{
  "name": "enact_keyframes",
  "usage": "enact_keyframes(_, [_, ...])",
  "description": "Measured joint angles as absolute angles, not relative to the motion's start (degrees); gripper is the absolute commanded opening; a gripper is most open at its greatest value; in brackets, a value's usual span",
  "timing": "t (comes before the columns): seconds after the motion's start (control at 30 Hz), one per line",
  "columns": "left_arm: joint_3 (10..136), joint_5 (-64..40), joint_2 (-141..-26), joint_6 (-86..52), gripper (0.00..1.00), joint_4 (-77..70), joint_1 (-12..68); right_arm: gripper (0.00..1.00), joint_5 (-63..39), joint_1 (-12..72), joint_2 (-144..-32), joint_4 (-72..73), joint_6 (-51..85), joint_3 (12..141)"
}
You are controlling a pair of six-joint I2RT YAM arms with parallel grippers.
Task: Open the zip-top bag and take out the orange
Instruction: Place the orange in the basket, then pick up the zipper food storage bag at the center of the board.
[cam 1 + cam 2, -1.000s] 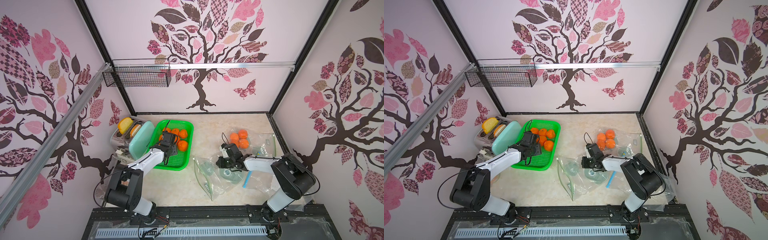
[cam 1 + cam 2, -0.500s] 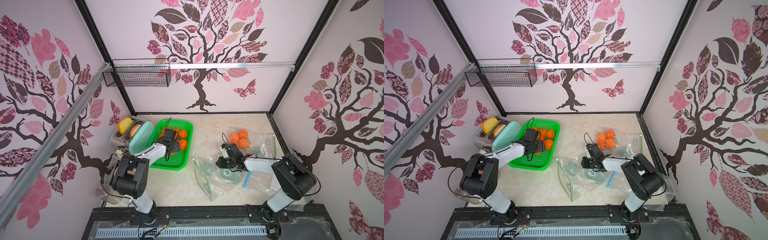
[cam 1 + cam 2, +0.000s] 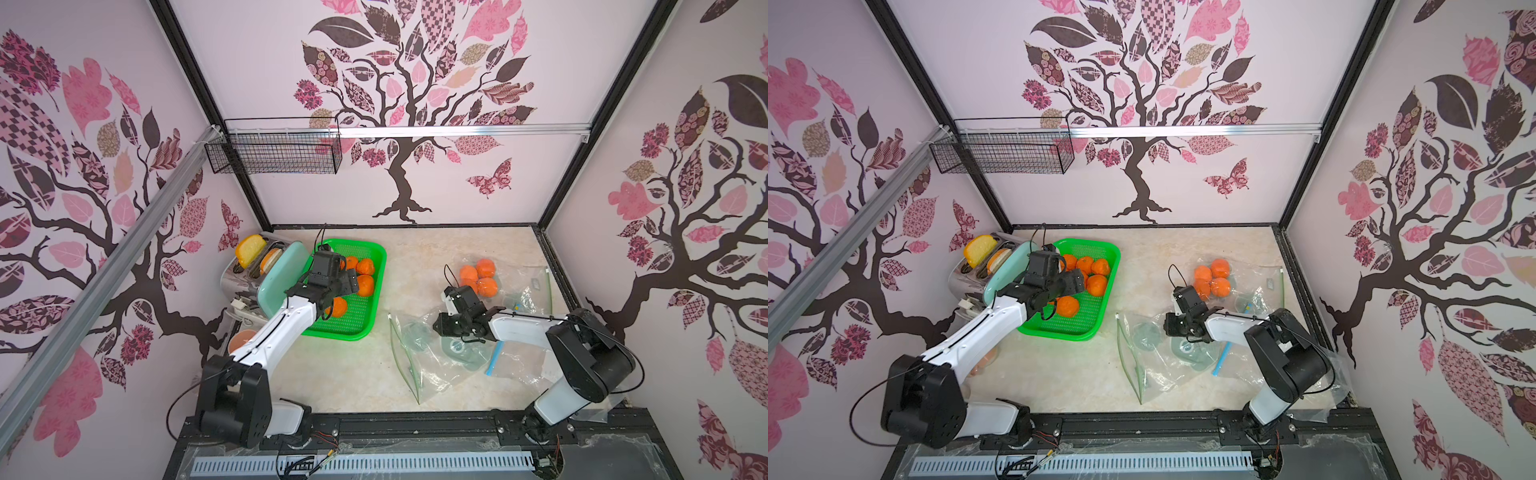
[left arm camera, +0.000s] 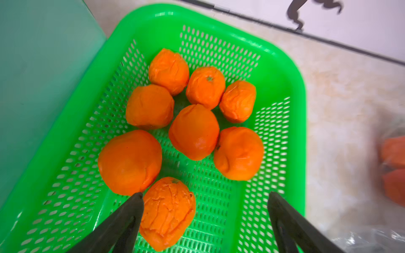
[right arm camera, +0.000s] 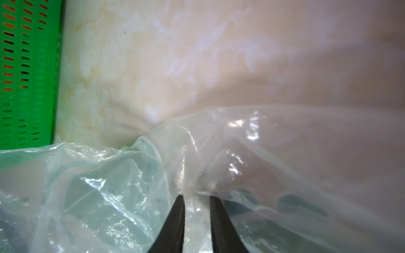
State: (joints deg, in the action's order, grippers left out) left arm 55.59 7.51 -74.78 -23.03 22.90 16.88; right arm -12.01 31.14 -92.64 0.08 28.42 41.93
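- While the left gripper (image 4: 206, 193) is flanking an orange (image 4: 167, 212) in the green basket (image 4: 294, 114), jaws spread,
- the right gripper (image 5: 197, 197) is straddling zip-top bag (image 5: 98, 186) film, jaws barely parted, grip unclear;
- bagged oranges (image 3: 478, 276) are lying just beyond it.

Lighting is bright, even and diffuse; shadows are faint. Both top views are sharp, and straight lines bow at the edges. In the left wrist view the green basket (image 4: 293, 87) is crisp and the tabletop (image 4: 350, 109) beyond it is smeared. The right wrist view is soft, with glare flecks on the clear bag (image 5: 94, 181) beside the basket.

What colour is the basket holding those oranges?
Bright green with a perforated floor; the left wrist view shows the basket best.
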Motion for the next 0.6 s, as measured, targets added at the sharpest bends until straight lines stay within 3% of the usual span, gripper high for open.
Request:
enact_keyframes(0.1, [53.95, 5.69, -67.85, -23.99, 0.9, 23.33, 18.7, 0.29, -11.18, 31.03, -92.64, -1.83, 28.03, 43.86])
enact_keyframes(0.2, [51.0, 2.31, -60.49, -25.41, 0.89, 23.33, 19.66, 0.48, -9.87, 30.98, -92.25, -3.46, 26.94, 46.74])
enact_keyframes(0.33, [45.89, -3.14, -51.55, -27.46, 0.89, 24.16, 19.92, 0.62, -7.18, 30.89, -88.86, -6.5, 24.58, 51.51])
enact_keyframes(0.6, [38.2, -12.12, -37.95, -30.72, 0.84, 27.81, 22.61, 0.65, 0.58, 28.23, -77.95, -11.88, 23.09, 57.25])
